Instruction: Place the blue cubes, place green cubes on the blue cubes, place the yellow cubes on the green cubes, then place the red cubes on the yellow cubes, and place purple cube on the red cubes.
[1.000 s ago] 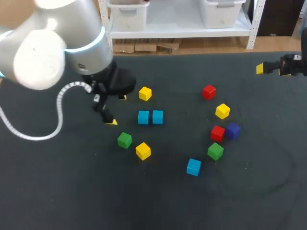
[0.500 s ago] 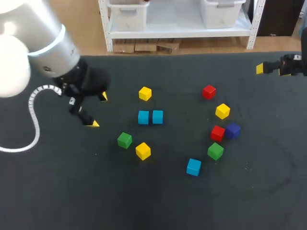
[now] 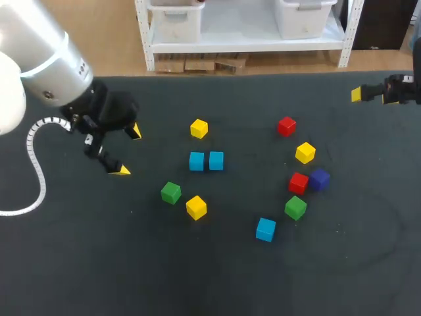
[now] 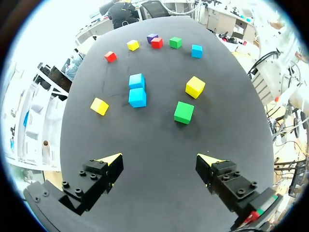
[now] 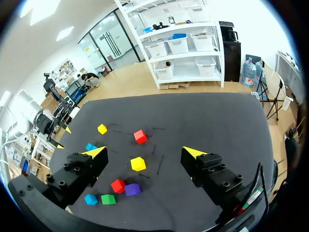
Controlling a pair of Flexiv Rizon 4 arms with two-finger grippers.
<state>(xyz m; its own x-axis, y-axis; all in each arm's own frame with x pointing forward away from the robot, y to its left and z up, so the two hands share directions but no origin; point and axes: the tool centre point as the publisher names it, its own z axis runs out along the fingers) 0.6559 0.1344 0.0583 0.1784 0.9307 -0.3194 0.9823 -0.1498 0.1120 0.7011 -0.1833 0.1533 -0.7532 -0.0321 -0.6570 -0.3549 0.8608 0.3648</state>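
Blue pair (image 3: 197,161) sat side by side; third blue cube (image 3: 266,229) apart. Nothing stacked; all stacking left. Left gripper (image 3: 127,151), right gripper (image 5: 144,152) both wide, empty.

Dark, matte tabletop (image 3: 197,263)

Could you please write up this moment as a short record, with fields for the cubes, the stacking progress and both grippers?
blue cubes: three; two side by side mid-table, one apart
green cubes: two, far apart
yellow cubes: three, scattered
red cubes: two
purple cube: one, right beside a red cube
stacking: none yet; every cube lies singly on the table
left gripper: open, empty, left of all the cubes
right gripper: open, empty, at the table's far right edge
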